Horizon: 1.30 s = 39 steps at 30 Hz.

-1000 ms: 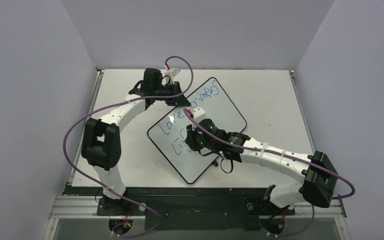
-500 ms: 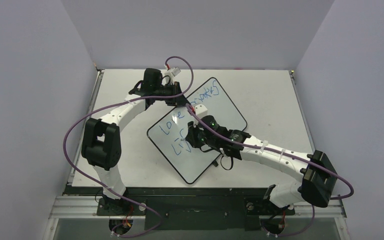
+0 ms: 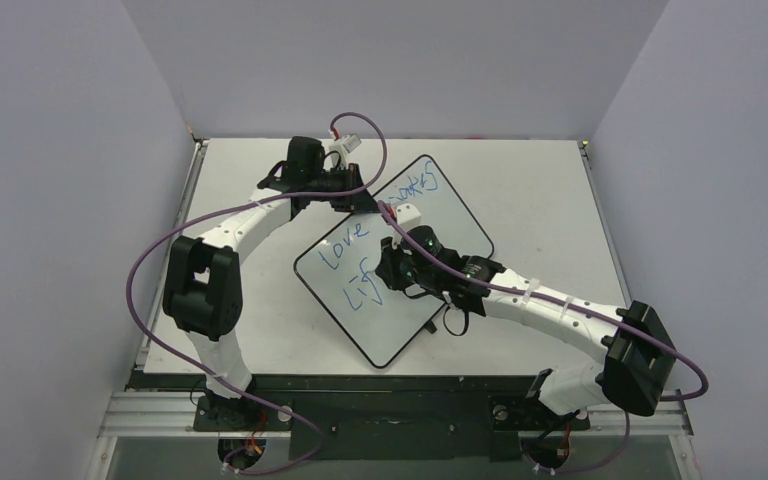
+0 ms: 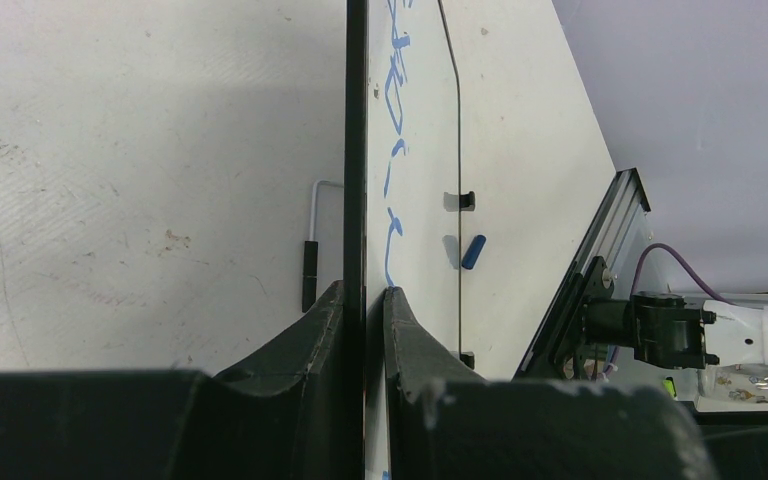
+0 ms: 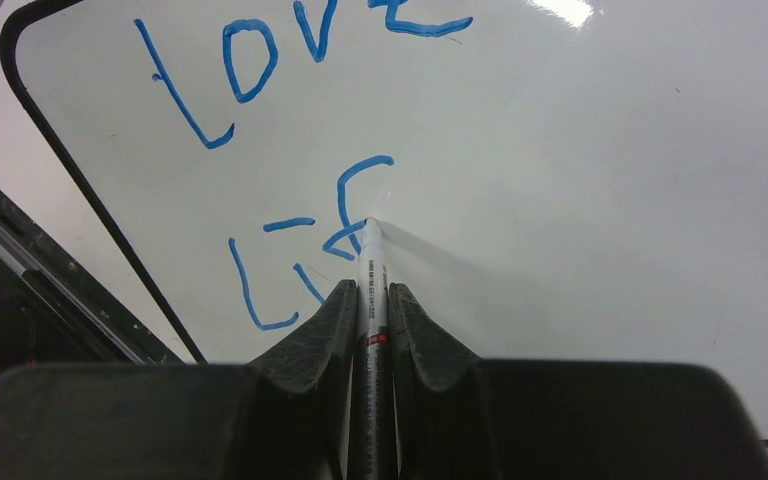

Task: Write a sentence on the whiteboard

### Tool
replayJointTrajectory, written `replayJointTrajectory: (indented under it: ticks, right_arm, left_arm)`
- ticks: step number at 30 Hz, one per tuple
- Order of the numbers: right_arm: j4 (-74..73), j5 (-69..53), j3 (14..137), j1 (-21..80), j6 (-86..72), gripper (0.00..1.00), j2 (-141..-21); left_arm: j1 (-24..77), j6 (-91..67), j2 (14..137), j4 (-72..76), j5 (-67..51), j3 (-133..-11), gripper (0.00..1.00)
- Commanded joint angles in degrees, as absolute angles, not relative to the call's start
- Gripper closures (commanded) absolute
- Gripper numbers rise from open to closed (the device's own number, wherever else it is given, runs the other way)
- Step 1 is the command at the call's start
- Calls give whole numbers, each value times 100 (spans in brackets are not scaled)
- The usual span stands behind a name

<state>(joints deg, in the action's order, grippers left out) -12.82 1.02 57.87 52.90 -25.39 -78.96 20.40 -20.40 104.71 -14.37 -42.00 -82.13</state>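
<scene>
Low in the middle of the right wrist view, the right gripper [image 5: 370, 290] is clamped on a slim white-and-black marker pen [image 5: 371, 262]. The pen's tip touches the large glossy white whiteboard with a thin black rim [image 3: 445, 235] at a blue "f" stroke. The blue handwritten sentence [image 3: 340, 252] reads "love makes" above "Lif". In the top view the board lies slanted at mid-frame on the matte white tabletop [image 3: 530, 180]. At the board's upper-left edge the left gripper [image 4: 363, 295] pinches the rim, jaws closed on it.

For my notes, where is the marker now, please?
The marker is in the right gripper, mid right wrist view, tip on the whiteboard at the sentence's f.
</scene>
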Motion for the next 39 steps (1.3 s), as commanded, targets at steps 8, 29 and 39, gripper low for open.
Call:
replayJointTrajectory:
  ticks: [8,29,39]
  right_arm:
    - [-1491,392,5899,5216,-2443,100,-7618]
    - [-1545,634,5515,4953,-2268,100,-6886]
    - [-1407,467,5446,4870,-2232,100,-6822]
  left_arm:
    - [2242,-1624,10391,-1689,-4089,-8367,100]
    - [2290,-1675,10431,-1798,-4034,-8460,100]
    - [2316,-1517,10416,-2398,-3872,-8768,100]
